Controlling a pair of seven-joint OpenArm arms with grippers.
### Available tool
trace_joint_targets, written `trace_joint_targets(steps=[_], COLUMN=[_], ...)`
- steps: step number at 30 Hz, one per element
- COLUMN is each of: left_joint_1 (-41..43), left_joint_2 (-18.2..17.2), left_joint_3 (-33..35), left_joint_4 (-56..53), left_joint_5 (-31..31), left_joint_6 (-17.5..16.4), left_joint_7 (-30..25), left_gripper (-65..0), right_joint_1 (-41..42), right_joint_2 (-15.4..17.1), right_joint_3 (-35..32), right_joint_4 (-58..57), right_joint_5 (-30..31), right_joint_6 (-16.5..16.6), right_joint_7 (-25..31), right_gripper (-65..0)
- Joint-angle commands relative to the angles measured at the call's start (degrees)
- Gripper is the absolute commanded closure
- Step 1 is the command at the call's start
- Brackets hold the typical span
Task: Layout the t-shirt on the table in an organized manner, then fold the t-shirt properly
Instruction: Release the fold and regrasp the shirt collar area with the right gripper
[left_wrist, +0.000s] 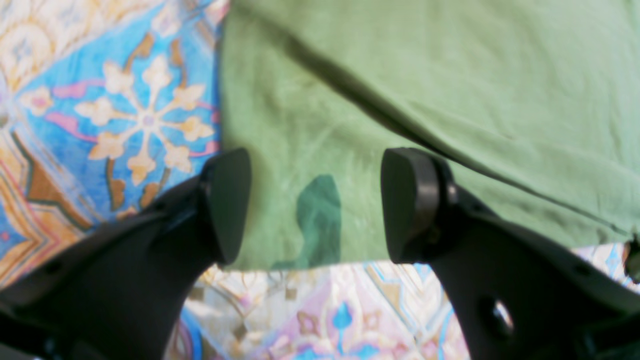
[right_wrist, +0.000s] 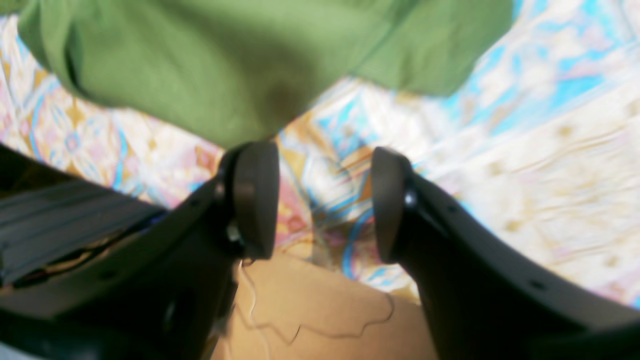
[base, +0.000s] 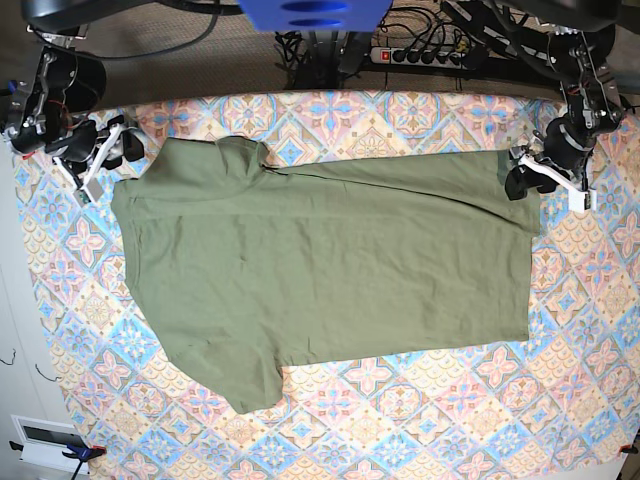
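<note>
The olive-green t-shirt (base: 330, 260) lies spread flat on the patterned table (base: 420, 420), neck toward the left and hem toward the right. At the shirt's far right corner my left gripper (base: 528, 178) is open. In its wrist view the left gripper (left_wrist: 317, 205) has its jaws wide apart above a corner of the t-shirt (left_wrist: 450, 75), holding nothing. At the far left shoulder my right gripper (base: 108, 150) hovers open. The right wrist view shows the right gripper (right_wrist: 325, 200) over bare table (right_wrist: 550, 150), with the t-shirt (right_wrist: 200, 60) just beyond its fingertips.
Dark cables (base: 420, 55) run behind the table's back edge. The cloth's left edge borders pale floor with a white box (base: 45, 440). A tan surface (right_wrist: 310, 310) shows under the right gripper.
</note>
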Motion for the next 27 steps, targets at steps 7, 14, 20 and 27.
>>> trace_joint_targets(steps=[7, 14, 20, 27], left_joint_1=[1.21, 1.92, 2.09, 2.09], left_joint_2=[-0.69, -0.69, -0.69, -0.69], left_joint_3=[-0.54, -0.45, -0.36, -0.27], left_joint_4=[1.72, 1.72, 1.72, 1.72], left_joint_5=[-0.48, -0.48, -0.48, -0.48], left_joint_6=[-0.12, -0.12, -0.12, -0.12], left_joint_7=[-0.24, -0.24, -0.24, -0.24], left_gripper=[-40.6, -40.6, -40.6, -40.6], right_joint_1=[0.59, 0.59, 0.59, 0.59], right_joint_2=[-1.0, -2.67, -2.76, -4.96], right_joint_3=[-1.9, -2.17, -2.34, -2.34], right_joint_4=[0.45, -3.33, -5.88, -5.79], right_joint_5=[1.11, 1.02, 1.11, 1.2], right_joint_6=[0.06, 0.06, 0.06, 0.06], right_joint_7=[0.7, 0.7, 3.51, 3.34], right_gripper=[-28.9, -28.9, -28.9, -28.9])
